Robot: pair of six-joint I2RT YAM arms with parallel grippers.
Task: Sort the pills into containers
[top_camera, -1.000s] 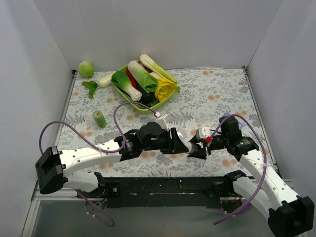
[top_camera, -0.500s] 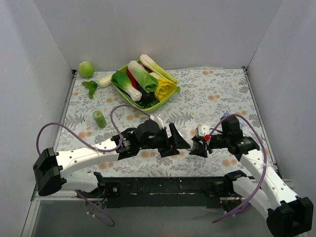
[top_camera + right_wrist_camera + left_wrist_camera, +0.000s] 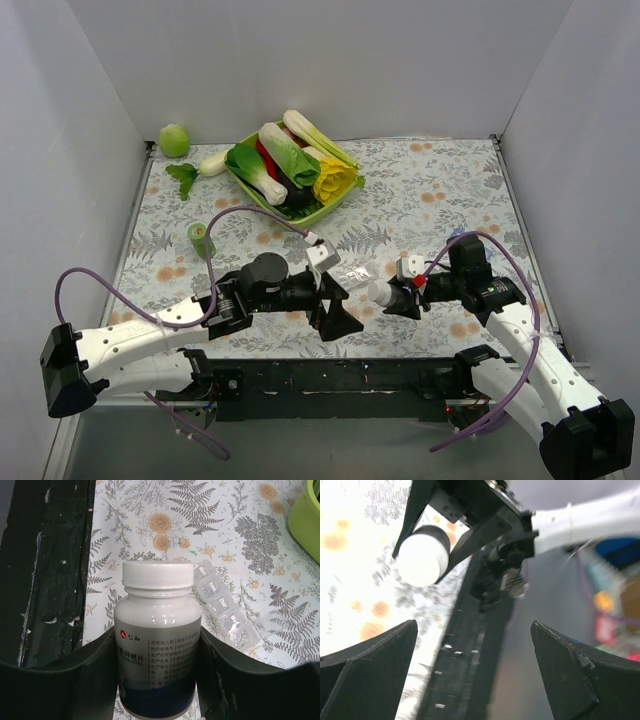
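Gripping a white pill bottle (image 3: 157, 630) round its labelled body, the right gripper (image 3: 157, 652) has its jaws closed on it at lower centre of the right wrist view, with the ribbed screw cap on and pointing up the frame. The pill organiser (image 3: 222, 605), a clear strip of day-marked compartments whose lids look shut except the open one at the lower end, lies flat on the flowered worktop (image 3: 165, 510) just right of the cap. At centre of the top view the left gripper (image 3: 335, 308) sits left of the bottle and apart from it, jaws spread wide and holding nothing.

The bottle looks rigid, smooth and light, so the ribbed cap is probably the best place to pinch and twist. The organiser seems thin, slick and very light, likely to skid. Take it across its narrow width near one end, and lift each shut lid by its front lip.
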